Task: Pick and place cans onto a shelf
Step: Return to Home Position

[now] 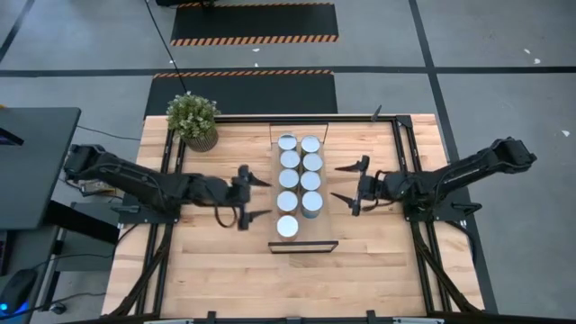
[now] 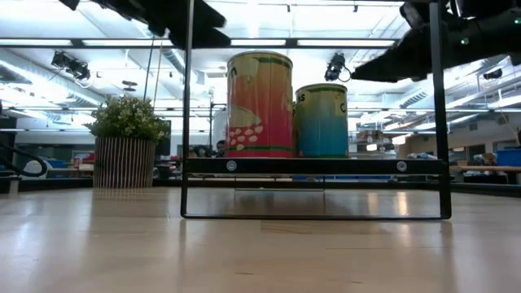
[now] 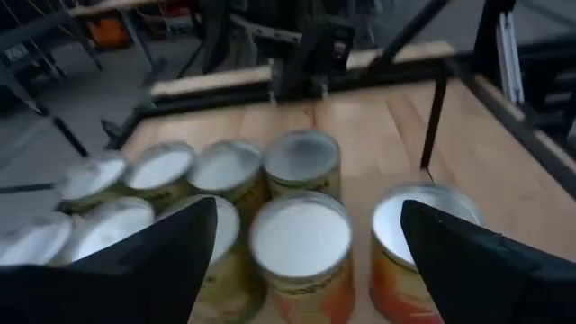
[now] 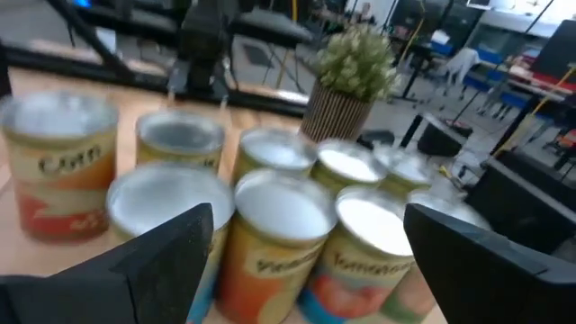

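Several cans (image 1: pixel 299 180) with silver-white tops stand upright in two rows on the light-wood shelf (image 1: pixel 322 225) at the table's middle. The near end of the left row holds a single can (image 1: pixel 287 226). In the low view two cans (image 2: pixel 259 104) stand on the board (image 2: pixel 313 165) above the table. My left gripper (image 1: pixel 256 198) is open just left of the shelf, level with the nearer cans (image 3: pixel 301 238). My right gripper (image 1: pixel 347 184) is open just right of the shelf, facing the cans (image 4: pixel 279 216). Neither touches a can.
A potted green plant (image 1: pixel 193 120) stands at the table's far left, close to the left arm. The shelf's thin dark frame (image 2: pixel 189 122) rises at its ends. Dark arm mounts flank the table. The wooden tabletop (image 1: pixel 297 283) stretches from the shelf toward the near edge.
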